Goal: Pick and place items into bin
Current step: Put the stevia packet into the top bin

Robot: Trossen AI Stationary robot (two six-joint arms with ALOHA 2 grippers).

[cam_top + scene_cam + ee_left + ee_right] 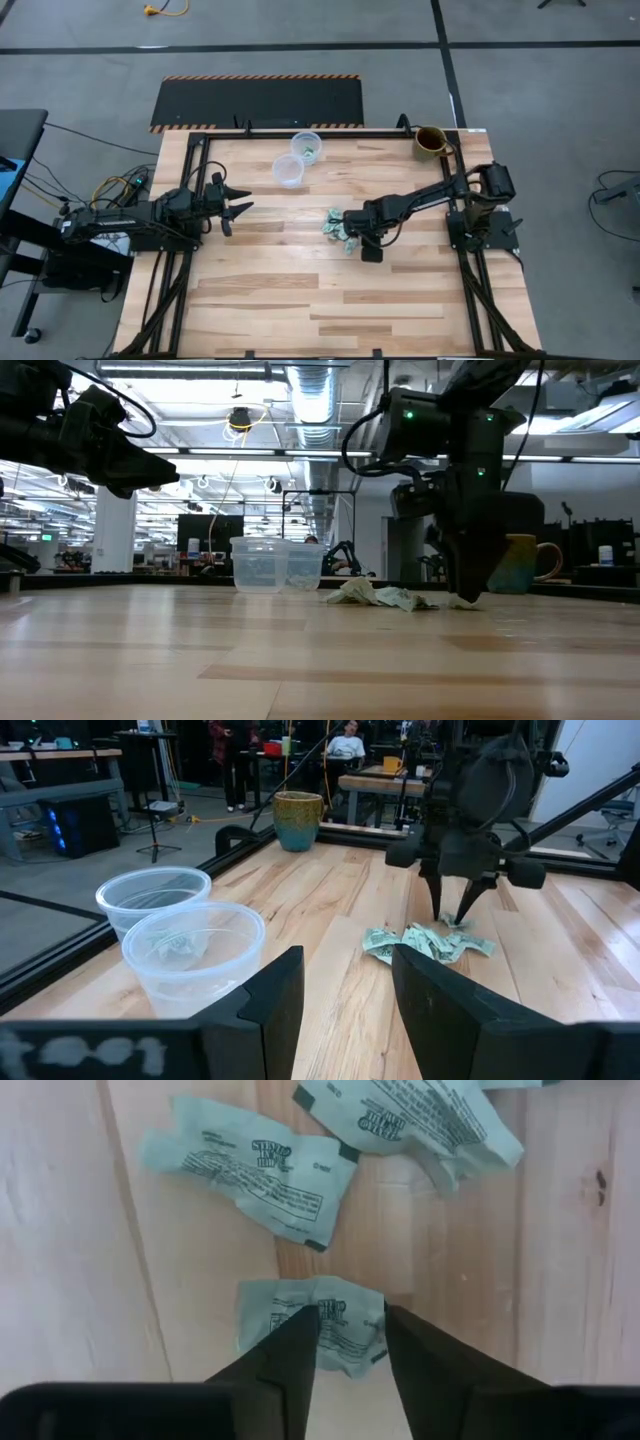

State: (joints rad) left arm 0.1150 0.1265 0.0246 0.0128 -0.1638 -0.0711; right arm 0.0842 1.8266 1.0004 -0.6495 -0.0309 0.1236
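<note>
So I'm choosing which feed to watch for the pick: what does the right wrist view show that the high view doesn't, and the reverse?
Only the right wrist view shows the printed text on the packets and the right gripper's fingers straddling one packet, a gap between them.

Only the high view shows the whole table, the left gripper waiting open near the left edge, two clear cups and the brown mug.

Both show the packets lying on the wood, with the right gripper down at them.

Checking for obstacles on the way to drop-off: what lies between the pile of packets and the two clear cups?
Only bare wood. In the high view the table is clear between the packets and the cups.
</note>
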